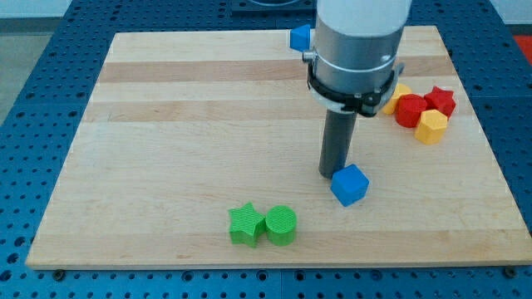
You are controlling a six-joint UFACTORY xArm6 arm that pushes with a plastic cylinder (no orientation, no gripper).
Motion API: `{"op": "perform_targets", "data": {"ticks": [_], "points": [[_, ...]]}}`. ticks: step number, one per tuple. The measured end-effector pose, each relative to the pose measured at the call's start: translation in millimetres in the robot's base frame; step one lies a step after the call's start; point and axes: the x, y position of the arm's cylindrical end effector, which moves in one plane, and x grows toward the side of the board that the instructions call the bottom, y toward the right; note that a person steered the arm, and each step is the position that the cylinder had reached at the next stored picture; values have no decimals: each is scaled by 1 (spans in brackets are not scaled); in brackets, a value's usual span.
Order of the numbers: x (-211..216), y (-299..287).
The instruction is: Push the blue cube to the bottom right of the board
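Blue cube [350, 184] sits low on board [166, 149], middle-right. Our tip [331, 173] touches its upper-left side. No pincer, just rod. Push off-centre and cube may spin, slip away, miss corner.

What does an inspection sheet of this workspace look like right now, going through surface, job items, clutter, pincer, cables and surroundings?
Surface: wooden board, flat, lying on a blue perforated table.
Job's things: blue cube at the view's lower centre-right; my tip touches or nearly touches its upper-left side.
Clutter: green star touching green cylinder; second blue block at the top edge; red and yellow blocks clustered at the right.
Pincer: nothing seen, only a rod.
Cables: nothing seen.
Surroundings: grey areas and a red item seen beyond the table.
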Motion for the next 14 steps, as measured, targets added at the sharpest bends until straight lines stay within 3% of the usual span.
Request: {"op": "perform_targets", "data": {"ticks": [2, 4, 7, 9, 14], "points": [[18, 17], [26, -12], [50, 53], [91, 7], [72, 87]]}}
